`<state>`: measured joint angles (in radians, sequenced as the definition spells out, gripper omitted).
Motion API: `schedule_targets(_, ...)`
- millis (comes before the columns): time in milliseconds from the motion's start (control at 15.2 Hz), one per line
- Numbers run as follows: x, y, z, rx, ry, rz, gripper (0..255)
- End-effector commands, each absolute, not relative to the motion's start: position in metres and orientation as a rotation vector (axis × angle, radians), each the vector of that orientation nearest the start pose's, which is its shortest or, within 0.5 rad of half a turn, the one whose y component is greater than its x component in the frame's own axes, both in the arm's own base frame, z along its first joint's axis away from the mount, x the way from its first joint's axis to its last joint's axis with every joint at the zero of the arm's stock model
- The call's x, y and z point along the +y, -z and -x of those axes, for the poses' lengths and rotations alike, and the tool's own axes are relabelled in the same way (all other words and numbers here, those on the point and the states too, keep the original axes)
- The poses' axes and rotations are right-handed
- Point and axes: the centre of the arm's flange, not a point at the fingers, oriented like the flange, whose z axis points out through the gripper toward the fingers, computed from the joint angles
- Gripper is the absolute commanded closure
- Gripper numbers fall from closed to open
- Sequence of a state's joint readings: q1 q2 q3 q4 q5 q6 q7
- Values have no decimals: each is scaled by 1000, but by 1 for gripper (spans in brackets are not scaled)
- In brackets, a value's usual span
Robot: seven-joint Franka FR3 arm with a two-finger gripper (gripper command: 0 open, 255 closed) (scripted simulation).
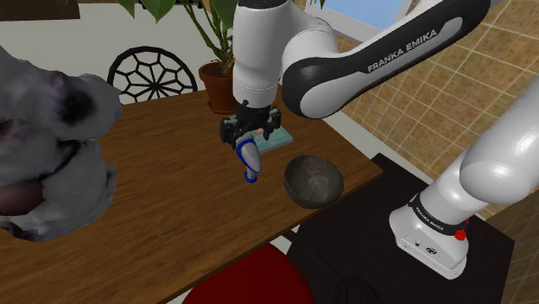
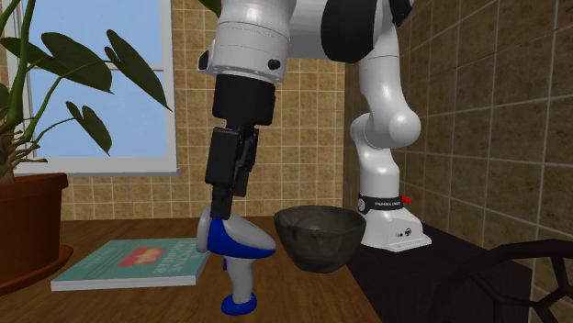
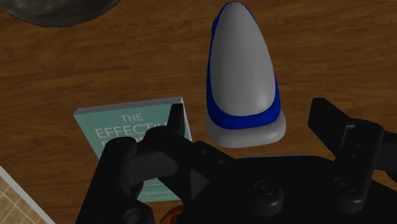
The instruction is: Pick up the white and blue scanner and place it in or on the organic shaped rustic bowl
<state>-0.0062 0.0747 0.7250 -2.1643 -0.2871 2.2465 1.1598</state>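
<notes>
My tool [image 1: 251,138] poised over the white and blue scanner [image 1: 249,161], worktop [image 1: 173,199] below.
Fingers [image 3: 167,137] spread, flanking its head untouched (wrist view); in the shoulder view I see the dark bowl [image 1: 313,180] at its four o'clock.

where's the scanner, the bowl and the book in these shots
scanner [image 3: 242,76]: wrist view, on its grey upper shell
bowl [image 2: 317,250]: second exterior view, on its dark outer wall
book [image 2: 106,261]: second exterior view, on its teal cover
</notes>
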Motion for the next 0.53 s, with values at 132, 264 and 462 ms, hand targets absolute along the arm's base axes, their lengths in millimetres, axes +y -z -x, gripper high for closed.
schedule_targets(132,356,-351,-426,431,271,3183,0)
schedule_targets(264,355,-341,-428,431,271,3183,0)
schedule_targets(462,354,-333,-429,431,271,3183,0)
